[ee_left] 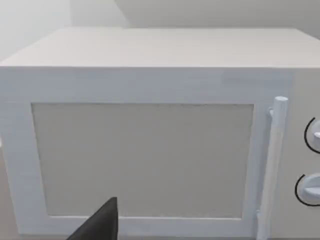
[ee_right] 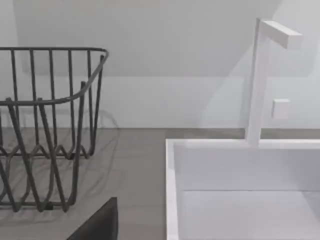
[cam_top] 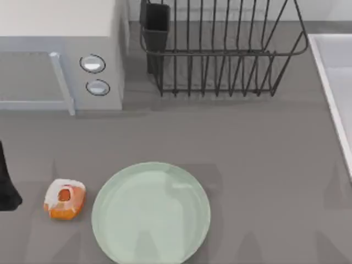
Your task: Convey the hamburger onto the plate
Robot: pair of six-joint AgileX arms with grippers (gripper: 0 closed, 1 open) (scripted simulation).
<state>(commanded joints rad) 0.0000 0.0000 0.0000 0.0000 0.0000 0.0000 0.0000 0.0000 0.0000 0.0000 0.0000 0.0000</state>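
You see one hamburger [cam_top: 65, 199] lying on the grey table [cam_top: 247, 143] just left of the one pale green plate [cam_top: 150, 213], close to its rim but apart from it, and the plate's near edge is cut off by the frame. At the top view's left edge a dark piece of the left arm [cam_top: 6, 184] is mostly cut off, and you cannot tell how either gripper's fingers stand. The left wrist view faces one white microwave [ee_left: 150, 140] with two dials [cam_top: 92, 64], while the right wrist view gives you one wire dish rack [ee_right: 45, 130], the sink [ee_right: 240, 200] and its tap [ee_right: 260, 80].
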